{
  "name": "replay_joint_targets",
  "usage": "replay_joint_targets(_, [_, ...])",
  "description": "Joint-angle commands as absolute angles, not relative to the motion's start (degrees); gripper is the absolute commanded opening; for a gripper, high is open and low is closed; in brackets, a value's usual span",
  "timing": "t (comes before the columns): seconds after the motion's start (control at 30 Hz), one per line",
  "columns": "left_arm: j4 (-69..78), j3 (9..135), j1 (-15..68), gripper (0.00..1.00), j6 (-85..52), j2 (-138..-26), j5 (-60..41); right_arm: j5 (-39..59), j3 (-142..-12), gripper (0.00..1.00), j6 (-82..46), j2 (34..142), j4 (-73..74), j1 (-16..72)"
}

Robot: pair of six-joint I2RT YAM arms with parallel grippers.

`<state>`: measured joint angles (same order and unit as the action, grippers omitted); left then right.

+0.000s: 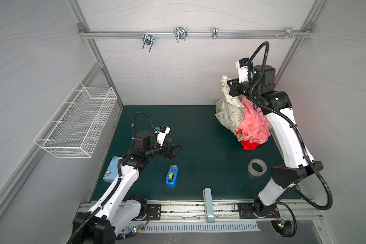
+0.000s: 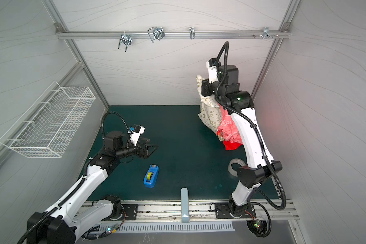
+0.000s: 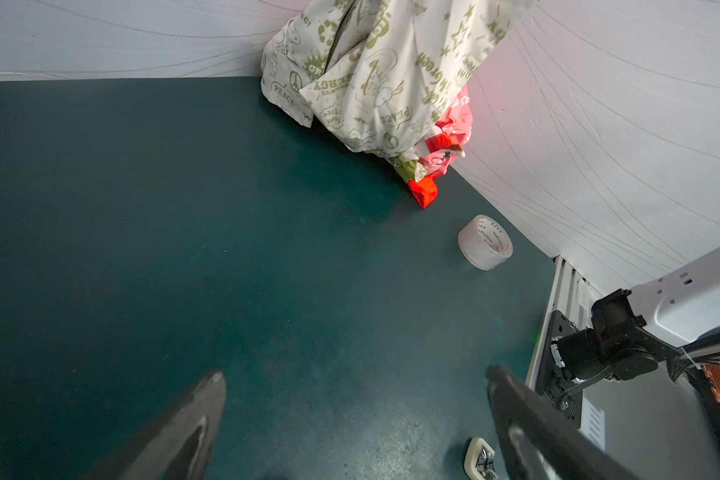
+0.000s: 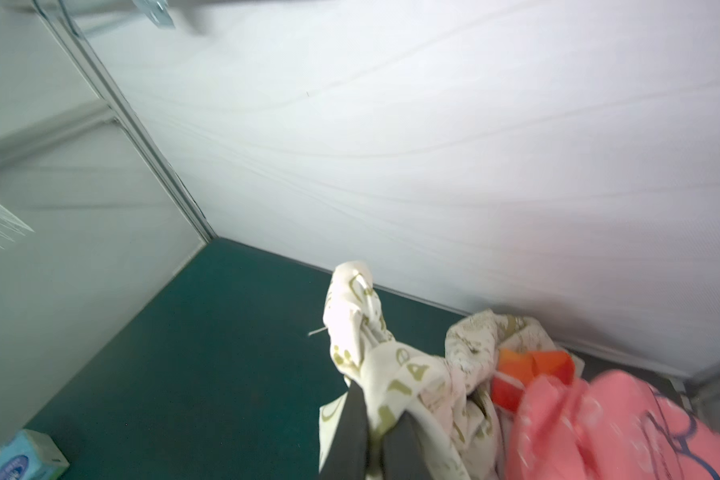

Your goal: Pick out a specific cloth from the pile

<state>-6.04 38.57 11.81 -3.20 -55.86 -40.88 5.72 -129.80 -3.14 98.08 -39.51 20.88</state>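
Note:
The cloth (image 1: 227,109) (image 2: 208,112), cream with olive-green words and badges, hangs at the back right of the green mat. Its top corner is pinched in my right gripper (image 1: 228,81) (image 2: 201,82) (image 4: 379,405), which is shut on it high above the mat, near the back wall. The cloth's lower part (image 3: 371,79) still reaches down to the pile. There the pink cloth (image 1: 254,124) (image 4: 599,424) leans against it and a red cloth (image 1: 249,145) (image 3: 424,192) lies underneath. My left gripper (image 1: 175,147) (image 3: 355,372) stands open and empty over the mat's left side, far from the pile.
A clear tape roll (image 1: 257,166) (image 3: 485,242) lies in front of the pile. On the left are a blue tape dispenser (image 1: 172,175) and a light blue tissue box (image 1: 111,172). A wire basket (image 1: 76,120) hangs on the left wall. Metal hooks (image 1: 180,34) hang from the back rail.

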Motion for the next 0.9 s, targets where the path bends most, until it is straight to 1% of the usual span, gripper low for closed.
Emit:
replay_joint_targets(0.0, [-4.13, 40.19, 12.13, 0.99, -1.97, -55.79, -40.53, 16.54, -139.57, 0.00, -5.11, 100.58, -28.37, 19.38])
replay_joint_targets(0.1, [-4.22, 40.33, 12.13, 0.99, -1.91, -55.98, -40.35, 21.33, -145.59, 0.00, -7.82, 104.51, -24.99, 17.82])
replay_joint_targets(0.23, [-4.30, 40.34, 12.13, 0.99, -1.52, -56.41, -39.99, 29.74, -145.81, 0.00, -17.39, 107.76, -13.90, 14.50])
replay_joint_targets(0.3, [-4.45, 40.34, 12.13, 0.99, -1.24, -56.72, -39.73, 33.46, -145.81, 0.00, -21.50, 109.38, -11.22, 13.90])
replay_joint_targets(0.43, [-5.01, 40.35, 12.13, 0.99, -0.56, -57.22, -38.78, 41.96, -140.84, 0.00, -25.38, 111.03, -9.35, 15.18])
replay_joint_targets(0.5, [-5.10, 40.43, 12.13, 0.99, -0.44, -57.47, -38.67, 45.28, -137.32, 0.00, -23.81, 111.23, -11.18, 17.23])
replay_joint_targets(0.53, [-5.18, 40.43, 12.15, 0.99, -0.40, -57.57, -38.60, 46.61, -136.02, 0.00, -21.08, 111.35, -14.06, 18.64])
replay_joint_targets(0.6, [-5.28, 40.43, 12.13, 0.99, -0.35, -57.59, -38.50, 46.41, -132.65, 0.00, -14.83, 111.42, -20.90, 21.34])
replay_joint_targets(0.73, [-5.28, 40.34, 12.15, 0.99, -0.37, -57.26, -38.18, 41.10, -123.42, 0.00, -6.41, 111.94, -29.86, 24.92])
replay_joint_targets(0.87, [-4.99, 40.08, 12.13, 0.99, -0.36, -56.95, -38.06, 31.89, -116.79, 0.00, -2.14, 114.84, -36.24, 26.93])
